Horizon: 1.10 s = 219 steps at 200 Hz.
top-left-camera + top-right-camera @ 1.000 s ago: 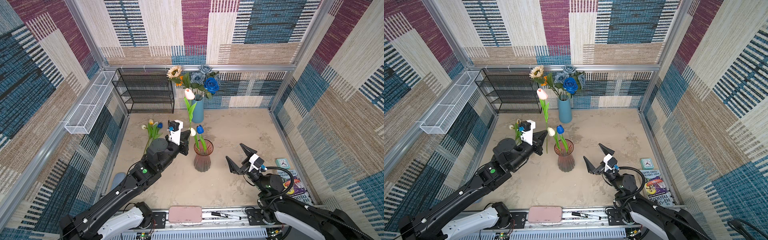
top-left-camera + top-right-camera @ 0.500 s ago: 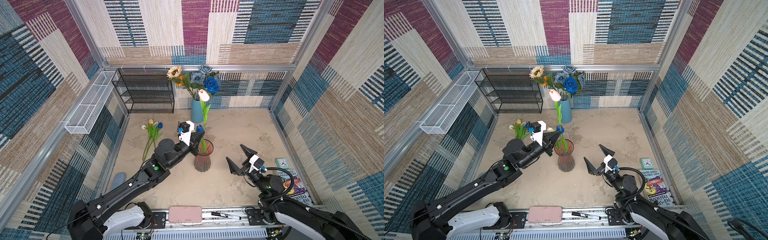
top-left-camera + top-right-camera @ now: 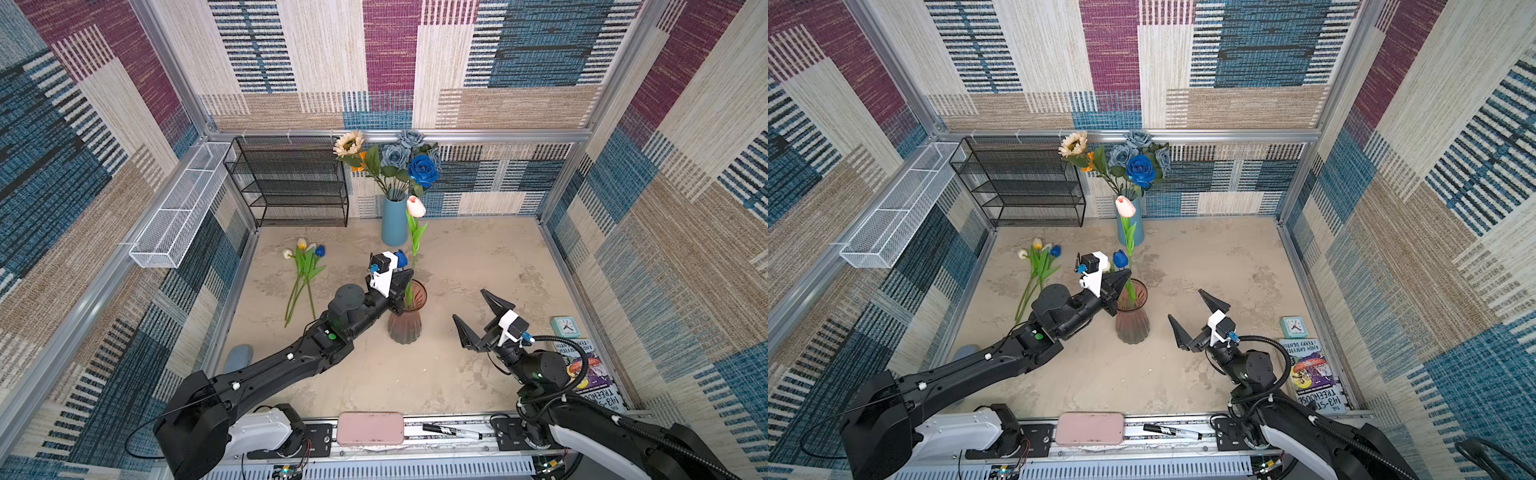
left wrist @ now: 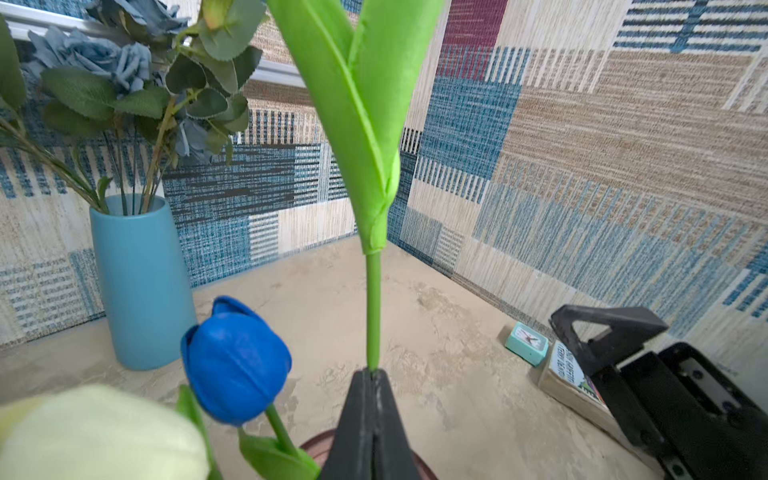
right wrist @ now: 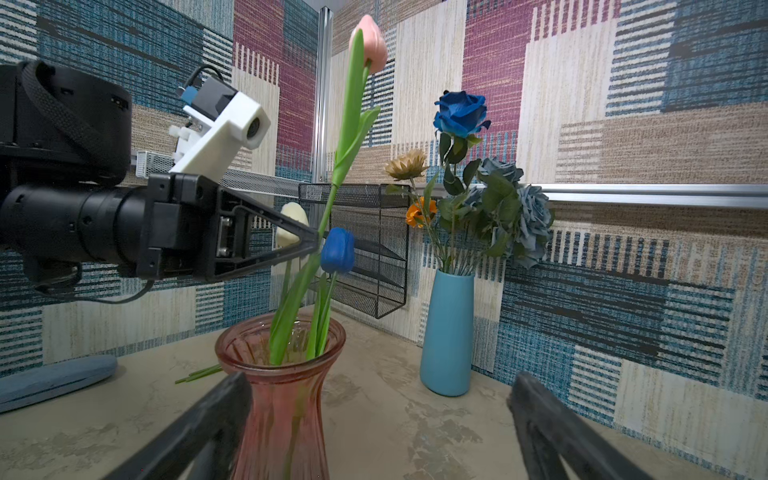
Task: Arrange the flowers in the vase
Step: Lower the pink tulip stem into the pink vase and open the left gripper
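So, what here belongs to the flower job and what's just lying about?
Job: pink tulip in shut left claw; ribbed pink glass vase holding blue tulip, white tulip; loose tulips on beige table.
Lying about: black mesh rack; white wire basket; teal clock; paperback book; black marker.

In both top views we look steeply down from high above the near edge of the table (image 3: 478, 257), facing the back wall (image 3: 390, 62), and we take in the whole of it. Our left wrist camera sits close behind the left gripper (image 4: 372, 374), looking along its jaws toward the back right. Our right wrist camera looks low across the table, near the pink vase (image 5: 286, 374). All four views share that vase and the blue vase (image 3: 1131, 228).
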Tool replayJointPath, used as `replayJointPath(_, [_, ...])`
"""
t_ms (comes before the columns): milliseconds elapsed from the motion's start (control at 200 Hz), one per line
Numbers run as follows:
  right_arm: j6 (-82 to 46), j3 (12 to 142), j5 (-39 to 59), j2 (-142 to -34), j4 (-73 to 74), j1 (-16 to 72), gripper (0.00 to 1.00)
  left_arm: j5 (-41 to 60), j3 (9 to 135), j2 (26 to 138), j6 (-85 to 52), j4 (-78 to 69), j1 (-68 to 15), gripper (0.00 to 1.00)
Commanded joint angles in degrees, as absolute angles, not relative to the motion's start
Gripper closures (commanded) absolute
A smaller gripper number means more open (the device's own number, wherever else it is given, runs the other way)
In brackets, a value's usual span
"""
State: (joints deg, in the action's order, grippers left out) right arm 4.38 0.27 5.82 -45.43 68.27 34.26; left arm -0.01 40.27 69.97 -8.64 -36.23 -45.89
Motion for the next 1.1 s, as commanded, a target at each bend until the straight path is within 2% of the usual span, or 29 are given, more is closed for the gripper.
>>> replayJointPath(0, [4.66, -0.22, 5.48, -45.02, 69.18, 34.37, 0.0, 1.85, 38.47, 69.79, -6.51, -42.05, -45.97, 1.0])
replayJointPath(290, [4.77, -0.28, 5.6, -45.24, 69.18, 34.41, 0.0, 2.44, 35.31, 67.99, -4.07, -39.68, -46.14, 0.76])
replayJointPath(591, [4.92, -0.21, 5.43, -46.22, 69.56, 34.37, 0.0, -1.03, 32.51, 63.82, -2.64, -37.9, -46.14, 0.67])
replayJointPath(671, [4.8, -0.16, 5.52, -46.78, 69.82, 34.37, 0.0, -1.11, 32.77, 63.53, -2.25, -36.21, -46.14, 0.71])
replayJointPath(831, [4.74, 0.0, 5.66, -47.37, 69.79, 34.37, 0.0, -1.48, 35.7, 64.27, -1.94, -28.69, -46.14, 0.7])
replayJointPath(1042, [5.01, -0.03, 5.45, -47.37, 69.85, 34.37, 0.0, -0.91, 34.1, 57.49, -1.23, -24.6, -46.03, 0.63])
replayJointPath(1092, [4.84, -0.07, 5.49, -47.47, 70.0, 34.37, 0.0, -1.15, 33.46, 54.42, -0.08, -23.5, -46.04, 0.54])
